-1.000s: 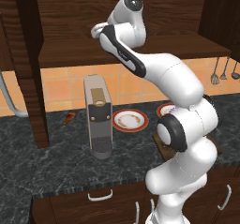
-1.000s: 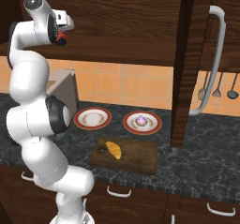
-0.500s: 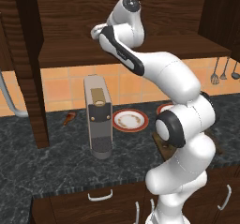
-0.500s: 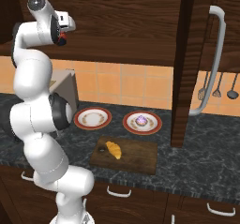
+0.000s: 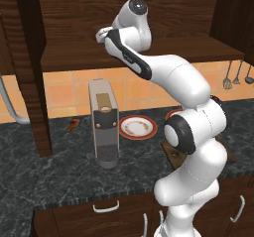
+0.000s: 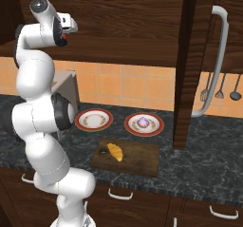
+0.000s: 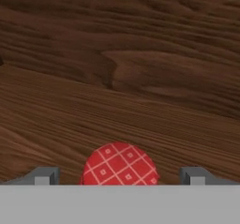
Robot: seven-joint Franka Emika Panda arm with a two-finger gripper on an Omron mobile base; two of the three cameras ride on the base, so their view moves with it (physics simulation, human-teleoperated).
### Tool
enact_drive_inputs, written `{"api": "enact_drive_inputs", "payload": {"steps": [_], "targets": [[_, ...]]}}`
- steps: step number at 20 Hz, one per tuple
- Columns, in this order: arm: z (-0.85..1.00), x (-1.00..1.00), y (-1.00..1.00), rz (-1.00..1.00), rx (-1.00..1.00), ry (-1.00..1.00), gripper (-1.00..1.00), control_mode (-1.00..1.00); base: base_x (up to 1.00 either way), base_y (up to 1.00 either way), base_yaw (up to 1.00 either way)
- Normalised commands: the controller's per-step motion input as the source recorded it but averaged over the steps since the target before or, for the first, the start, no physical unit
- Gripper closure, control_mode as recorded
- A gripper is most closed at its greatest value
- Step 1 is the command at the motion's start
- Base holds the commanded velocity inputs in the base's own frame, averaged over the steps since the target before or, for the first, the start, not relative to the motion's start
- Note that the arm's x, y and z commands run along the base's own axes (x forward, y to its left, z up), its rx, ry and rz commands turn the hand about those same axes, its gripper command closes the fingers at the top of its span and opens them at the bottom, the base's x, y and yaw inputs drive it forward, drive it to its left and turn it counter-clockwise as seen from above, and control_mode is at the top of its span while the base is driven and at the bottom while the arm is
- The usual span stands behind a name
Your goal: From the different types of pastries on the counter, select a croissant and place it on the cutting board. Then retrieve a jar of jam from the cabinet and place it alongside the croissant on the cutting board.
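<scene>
In the hand view, the jar of jam (image 7: pixel 121 164) shows its red checked lid between my fingertips (image 7: pixel 44 175), on the wood of the cabinet shelf (image 7: pixel 140 78). My gripper (image 7: pixel 119 176) is open, one finger on each side of the jar with a gap to each. From the base views, the gripper (image 5: pixel 101 34) is raised into the cabinet (image 6: pixel 123 26), with a red speck of the jar (image 6: pixel 64 42) beside it. The croissant (image 6: pixel 115 152) lies on the cutting board (image 6: pixel 142 160) on the counter (image 6: pixel 199 164).
A purple-topped cupcake (image 6: pixel 143 122) sits on a red-rimmed plate (image 6: pixel 156 126); a second plate (image 6: pixel 95 119) lies to its left. A grey coffee machine (image 5: pixel 104 124) stands under the shelf. An open cabinet door (image 6: pixel 190 64) stands at the right, with utensils (image 6: pixel 220 86) hanging behind it.
The hand has shifted only slightly at the cabinet shelf. The jaws have stayed open, and the croissant and board have not moved.
</scene>
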Motion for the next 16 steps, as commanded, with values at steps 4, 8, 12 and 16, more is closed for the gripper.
{"api": "enact_drive_inputs", "payload": {"steps": [4, 8, 12, 16], "targets": [[0.00, 0.00, 0.13, 0.00, -0.01, 0.00, 1.00, -1.00, 0.00, 0.00, 0.00], [0.00, 0.00, 0.00, 0.00, 0.00, 0.00, 1.00, -1.00, 0.00, 0.00, 0.00], [0.02, -0.02, -0.01, 0.00, 0.00, 0.00, 1.00, -1.00, 0.00, 0.00, 0.00], [0.61, -0.27, -0.12, 0.00, 0.01, -0.01, 1.00, -1.00, 0.00, 0.00, 0.00]]}}
